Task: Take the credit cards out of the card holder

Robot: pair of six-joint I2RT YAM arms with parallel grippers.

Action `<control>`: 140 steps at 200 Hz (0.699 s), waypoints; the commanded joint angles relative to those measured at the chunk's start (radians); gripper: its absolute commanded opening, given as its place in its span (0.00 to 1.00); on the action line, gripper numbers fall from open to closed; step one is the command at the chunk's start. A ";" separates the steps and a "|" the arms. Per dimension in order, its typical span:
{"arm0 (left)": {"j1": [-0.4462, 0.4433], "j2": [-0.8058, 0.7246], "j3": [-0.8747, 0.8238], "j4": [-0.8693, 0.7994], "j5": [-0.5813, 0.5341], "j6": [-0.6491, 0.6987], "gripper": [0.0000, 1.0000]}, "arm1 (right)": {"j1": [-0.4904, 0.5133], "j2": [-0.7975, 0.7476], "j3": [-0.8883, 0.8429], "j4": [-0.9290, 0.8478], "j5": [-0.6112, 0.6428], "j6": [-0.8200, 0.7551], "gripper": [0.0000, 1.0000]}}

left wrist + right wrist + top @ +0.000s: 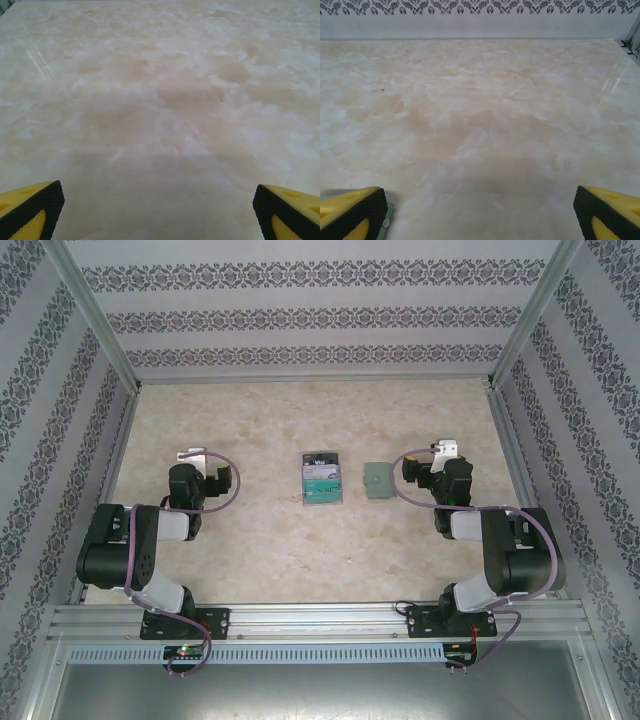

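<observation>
The credit cards (321, 478) are lying in a small teal-and-dark case at the middle of the desk (270, 540). The card holder (379, 480) is sitting just to their right, flat and grey-green, not touching them. From where I'm standing the job is looking unfinished, since no cards are lying out in the open. I can't tell whether another card is hiding inside the holder. The left fingers (30, 210) are spread wide over bare desk, well off to the left of the cards, gripping nothing. The right fingers (352, 212) are gaping just as wide and are empty too, hovering near the holder's right side. A pale green corner (386, 222), probably the holder's, is peeking out beside one of them.
</observation>
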 commanded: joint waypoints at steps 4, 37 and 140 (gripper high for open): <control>-0.008 0.003 0.020 0.027 0.018 0.020 1.00 | -0.006 0.001 0.000 0.032 -0.018 -0.005 0.98; -0.008 0.003 0.020 0.026 0.018 0.020 1.00 | -0.006 0.002 0.000 0.032 -0.018 -0.005 0.98; -0.008 0.002 0.022 0.022 0.020 0.018 0.99 | -0.013 0.003 0.001 0.030 -0.014 0.007 0.98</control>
